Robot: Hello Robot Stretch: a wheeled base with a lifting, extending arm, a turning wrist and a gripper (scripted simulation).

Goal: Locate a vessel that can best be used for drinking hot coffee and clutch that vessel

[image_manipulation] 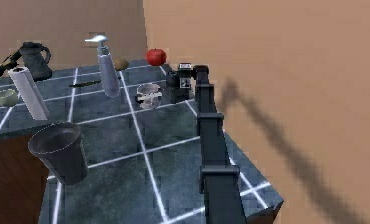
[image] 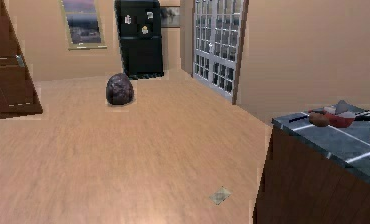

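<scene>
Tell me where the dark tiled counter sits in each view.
Forward view: the counter takes the lower right corner, with small things on it.
Arm side view: the counter spreads from the left edge across the bottom middle.
Shared landmark: the plain tan wall behind the counter.

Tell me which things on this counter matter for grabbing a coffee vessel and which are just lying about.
For the job: gripper; small pale vessel at its far end, held or not cannot be told.

Lying about: red round fruit; spray bottle; paper towel roll; dark kettle; dark ribbed container.
</scene>
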